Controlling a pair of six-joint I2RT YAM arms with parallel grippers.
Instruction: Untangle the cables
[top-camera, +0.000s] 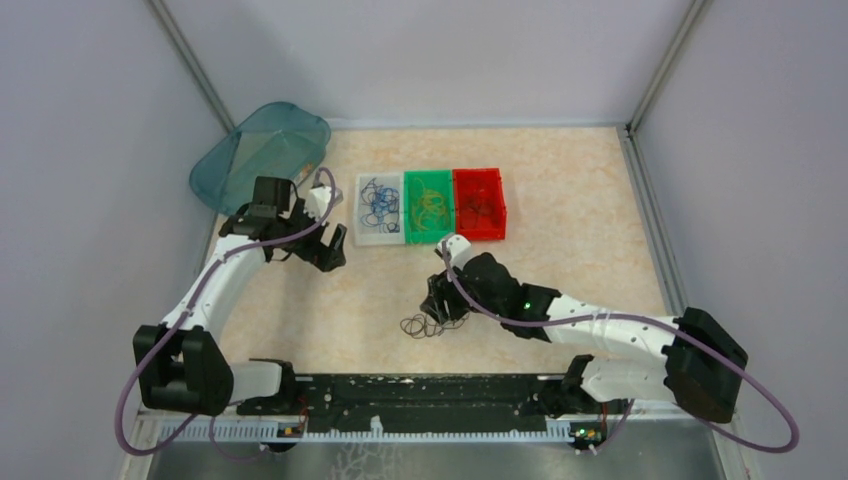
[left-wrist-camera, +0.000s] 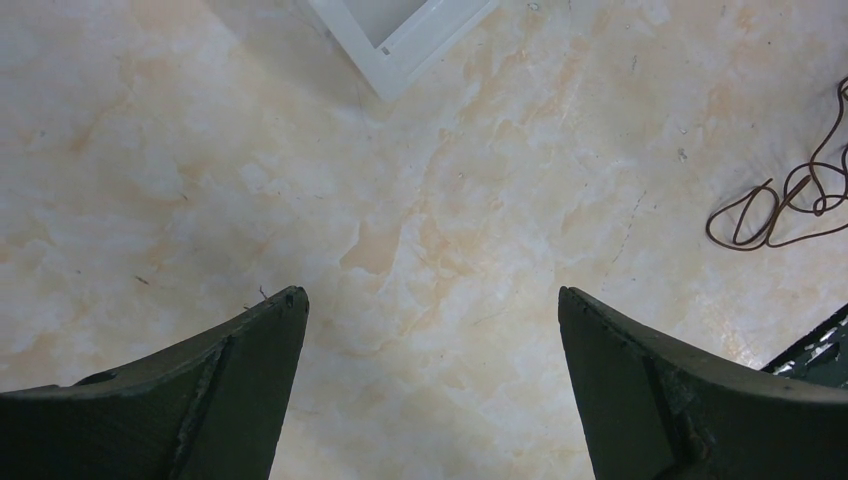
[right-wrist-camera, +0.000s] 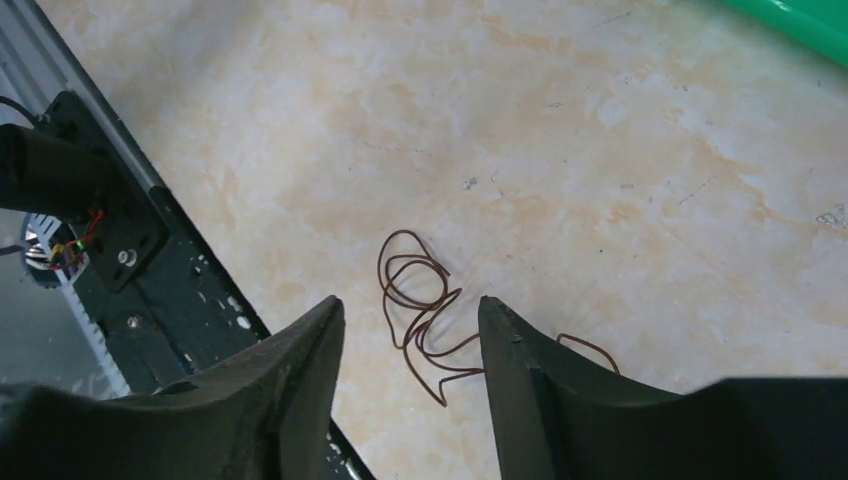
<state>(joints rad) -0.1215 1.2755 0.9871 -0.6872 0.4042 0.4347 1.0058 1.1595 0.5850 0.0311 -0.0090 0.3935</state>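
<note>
A loose tangle of thin dark brown cables (top-camera: 422, 326) lies on the table near the front rail. In the right wrist view the curly brown strand (right-wrist-camera: 428, 318) rests on the surface between my right gripper's fingers. My right gripper (right-wrist-camera: 410, 302) hovers low over it, jaws partly apart, not pinching the wire. The right gripper (top-camera: 438, 308) sits over the tangle in the top view. My left gripper (left-wrist-camera: 431, 292) is wide open over bare table with nothing between its fingers. The same brown cables (left-wrist-camera: 790, 205) show at its far right.
Three small bins stand in a row at mid table: a white one (top-camera: 380, 240) with blue strands, a green one (top-camera: 430, 238) with yellow strands, a red one (top-camera: 480, 236) with dark strands. A teal lid (top-camera: 262, 150) leans at the back left. The black rail (top-camera: 420, 390) runs along the near edge.
</note>
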